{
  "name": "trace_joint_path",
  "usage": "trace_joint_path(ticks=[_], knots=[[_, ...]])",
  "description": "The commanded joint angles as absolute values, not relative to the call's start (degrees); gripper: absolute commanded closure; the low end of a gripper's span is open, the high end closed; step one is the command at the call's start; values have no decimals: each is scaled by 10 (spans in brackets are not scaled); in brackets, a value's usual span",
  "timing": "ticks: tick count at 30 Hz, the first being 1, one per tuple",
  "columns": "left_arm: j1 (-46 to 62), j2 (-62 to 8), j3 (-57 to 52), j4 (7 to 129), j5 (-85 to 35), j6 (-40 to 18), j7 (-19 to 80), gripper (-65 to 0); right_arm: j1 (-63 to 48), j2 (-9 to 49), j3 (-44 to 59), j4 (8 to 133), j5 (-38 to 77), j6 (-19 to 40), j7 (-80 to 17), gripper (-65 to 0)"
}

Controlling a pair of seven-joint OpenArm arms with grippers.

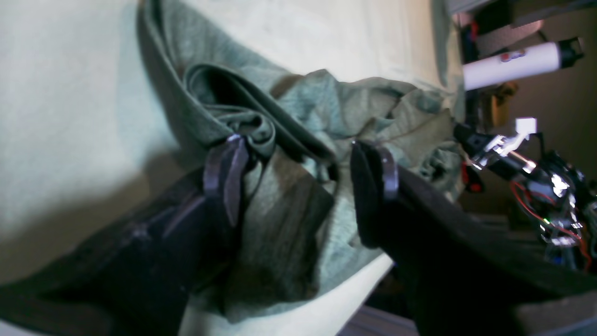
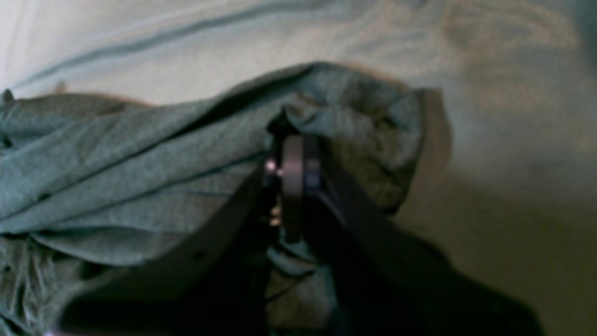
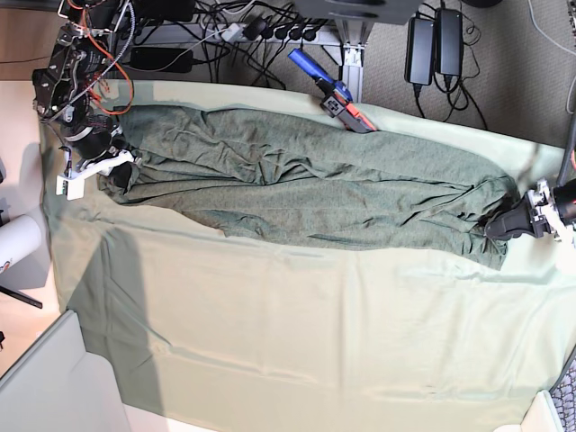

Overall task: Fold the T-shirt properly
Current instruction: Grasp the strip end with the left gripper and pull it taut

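Dark jaws of the left gripper (image 1: 298, 170) fill the foreground of the left wrist view, standing wide apart with a bunched fold of the T-shirt (image 1: 280, 140) lying between them. One finger (image 1: 226, 175) presses against a rolled edge of the cloth, the other (image 1: 373, 182) sits at the crumpled fabric on the far side. Whether the wide jaws actually clamp the bunch cannot be told.

On the right wrist view the right gripper (image 2: 294, 172) has its jaws drawn together, pinching a gathered corner of the T-shirt (image 2: 140, 168), which drapes away from the jaws in long folds.

From the base view the T-shirt (image 3: 306, 184) lies stretched in a long, wrinkled band across the upper part of the surface, on a paler green cloth (image 3: 297, 333) that covers it. The right gripper (image 3: 115, 171) is at one end of the shirt, the left gripper (image 3: 497, 225) at the other end, so the shirt spans between them. Beyond the shirt's far edge, a blue and orange tool (image 3: 328, 90) lies at the edge of the cloth, just beside the shirt. Cables and power bricks (image 3: 432, 40) lie on the floor past that tool.
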State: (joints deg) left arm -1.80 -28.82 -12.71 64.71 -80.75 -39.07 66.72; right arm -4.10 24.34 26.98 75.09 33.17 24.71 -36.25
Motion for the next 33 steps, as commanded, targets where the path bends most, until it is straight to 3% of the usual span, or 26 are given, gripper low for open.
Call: trace_joint_path(ticks=[1, 19, 20, 24, 30, 33], knots=[[-28, -300, -130, 655, -824, -400, 663, -375, -37, 255, 274, 755, 330, 257, -363, 0], [-28, -300, -127, 655, -740, -400, 621, -373, -37, 255, 274, 755, 330, 257, -363, 0], [-28, -300, -126, 655, -722, -400, 609, -359, -36, 255, 274, 755, 330, 257, -363, 0], [-28, -298, -116, 655, -682, -400, 580, -185, -37, 255, 274, 755, 330, 257, -363, 0], [-29, -298, -79, 655, -695, -400, 578, -150, -37, 255, 274, 755, 330, 257, -363, 0], [-29, -297, -59, 655, -690, -400, 568, -2, -36, 255, 274, 755, 330, 257, -363, 0]])
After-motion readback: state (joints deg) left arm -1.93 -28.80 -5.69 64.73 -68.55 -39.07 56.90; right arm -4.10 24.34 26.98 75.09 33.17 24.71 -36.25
